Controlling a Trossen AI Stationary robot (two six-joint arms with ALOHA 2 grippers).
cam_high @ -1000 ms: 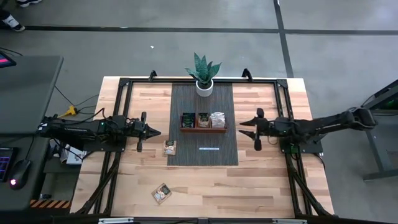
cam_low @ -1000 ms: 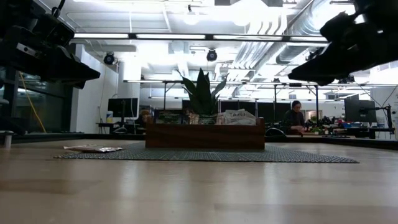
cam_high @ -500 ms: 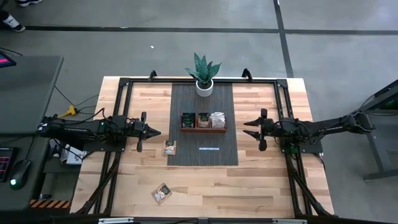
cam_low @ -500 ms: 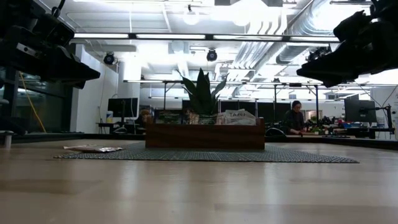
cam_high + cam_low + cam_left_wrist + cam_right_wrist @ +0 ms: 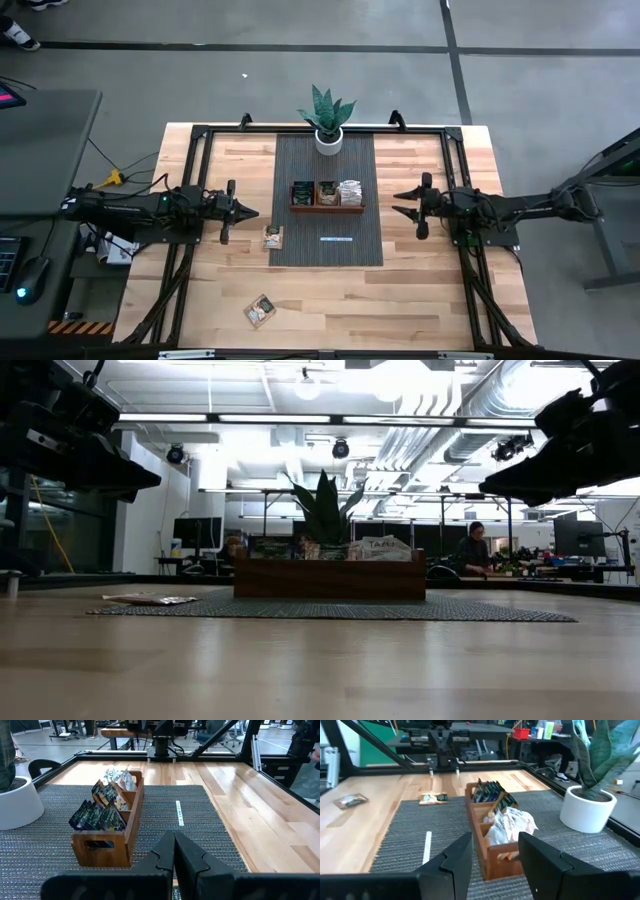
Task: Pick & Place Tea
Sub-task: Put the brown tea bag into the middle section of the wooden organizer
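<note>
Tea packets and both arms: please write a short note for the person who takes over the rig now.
Left end effector: shut, empty, hovering at the mat's left edge.
Right end effector: open, empty, hovering beside the mat's right edge.
Wooden tray on the mat: all three compartments hold tea packets.
Done: most tea is in the tray.
Left: one packet at the mat's left edge, near the left end effector, and one packet on the bare table toward the front. The potted plant stands behind the tray.
</note>
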